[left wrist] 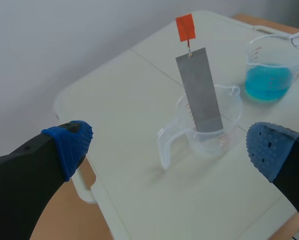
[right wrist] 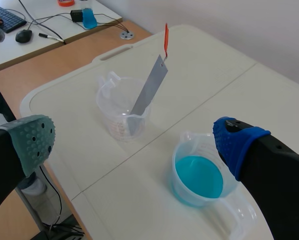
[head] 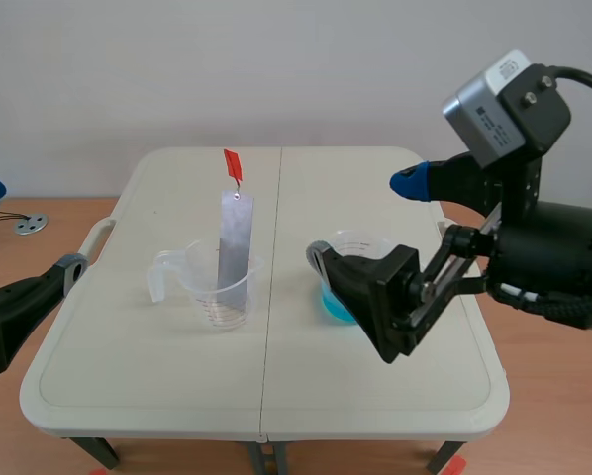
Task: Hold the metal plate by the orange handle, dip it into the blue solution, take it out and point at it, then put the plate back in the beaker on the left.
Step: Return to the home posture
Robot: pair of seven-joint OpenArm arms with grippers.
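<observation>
A grey metal plate (head: 234, 242) with an orange handle (head: 233, 165) on top stands leaning in a clear beaker (head: 220, 289) left of the table's middle. To its right sits a beaker of blue solution (head: 338, 302), partly hidden behind my right gripper (head: 365, 223), which hovers open above it. The right wrist view shows that gripper (right wrist: 134, 140) open over the blue beaker (right wrist: 199, 176), with the plate (right wrist: 149, 92) ahead. My left gripper (head: 29, 228) is open off the table's left edge. In the left wrist view the plate (left wrist: 199, 90) and handle (left wrist: 185, 27) stand ahead of the open gripper (left wrist: 170, 146).
The white folding table (head: 157, 386) has a seam down its middle and a carry handle on its left edge. Beyond the left edge is a wooden desktop with a round metal fitting (head: 31, 225). A desk with a keyboard, mouse (right wrist: 23, 35) and cables lies farther off.
</observation>
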